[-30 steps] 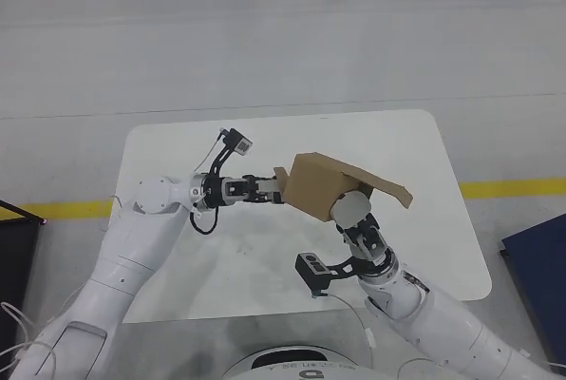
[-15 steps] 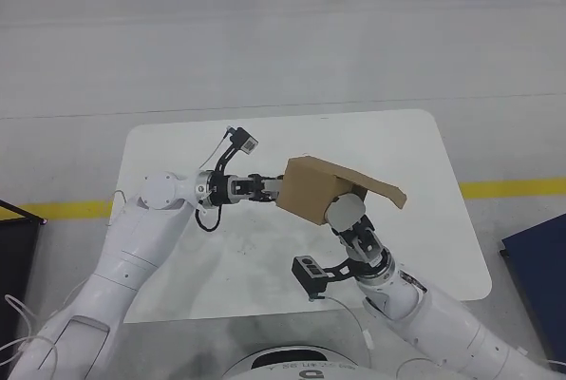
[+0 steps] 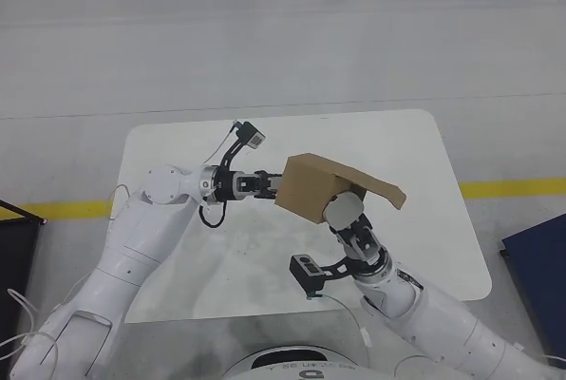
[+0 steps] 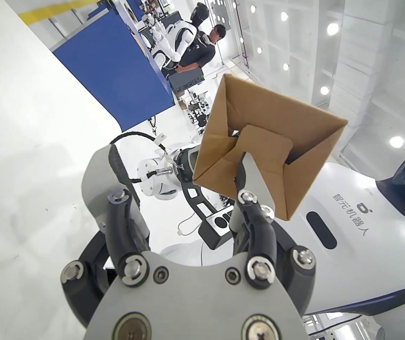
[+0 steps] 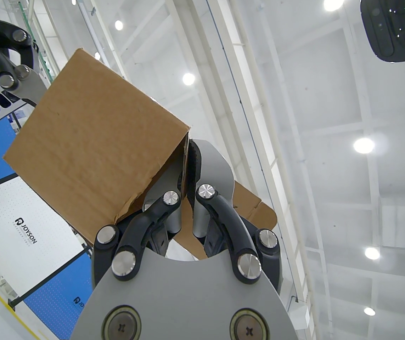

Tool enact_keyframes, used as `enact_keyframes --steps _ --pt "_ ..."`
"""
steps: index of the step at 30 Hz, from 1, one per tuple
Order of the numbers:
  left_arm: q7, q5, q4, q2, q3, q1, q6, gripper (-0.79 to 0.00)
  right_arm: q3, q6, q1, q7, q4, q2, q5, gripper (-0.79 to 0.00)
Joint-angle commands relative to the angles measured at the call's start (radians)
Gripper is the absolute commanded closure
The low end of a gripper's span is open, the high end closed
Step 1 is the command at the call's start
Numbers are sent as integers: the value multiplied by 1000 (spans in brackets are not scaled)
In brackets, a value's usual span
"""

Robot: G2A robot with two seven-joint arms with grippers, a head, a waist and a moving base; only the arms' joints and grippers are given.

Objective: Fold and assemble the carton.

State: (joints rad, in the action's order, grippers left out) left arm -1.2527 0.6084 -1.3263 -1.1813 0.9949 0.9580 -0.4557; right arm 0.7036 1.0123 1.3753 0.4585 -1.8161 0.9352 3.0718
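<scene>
**Firmly gripped: right hand on the carton wall, left hand spread at its open end**

Up close, the right hand is clenched on one wall of the brown carton. One of its fingers lies inside the box and the other is outside, with the cardboard edge pinched between them. From above, this right hand sits under the near side of the carton, and its arm runs back toward the robot.

Opposite it, the left hand is released, its two fingers spread well apart. The tip of one finger touches a small flap that is folded partway into the open end of the carton. The other finger stands clear of the cardboard. Behind the small flap the inside of the box is dark, and further panels slant in from the sides of the opening. In the top view the left hand meets the end of the carton that faces the robot's left.

Between the two hands, the carton is held tilted over the middle of the white tabletop. It has the shape of a box. At the end away from the left hand a long flap sticks out, unfolded. No corner of the carton touches the tabletop.

Beyond the tabletop, a yellow line runs across the grey floor.
</scene>
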Motion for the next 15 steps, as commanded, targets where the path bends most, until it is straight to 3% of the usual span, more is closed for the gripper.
enact_keyframes --steps 1,15 --pt "2 0 0 -1 -2 -2 0 -585 -8 0 -3 4 3 0 0 0" --pt "24 -22 -25 -14 -36 -20 28 -579 -125 0 -27 216 -64 -14 0 0"
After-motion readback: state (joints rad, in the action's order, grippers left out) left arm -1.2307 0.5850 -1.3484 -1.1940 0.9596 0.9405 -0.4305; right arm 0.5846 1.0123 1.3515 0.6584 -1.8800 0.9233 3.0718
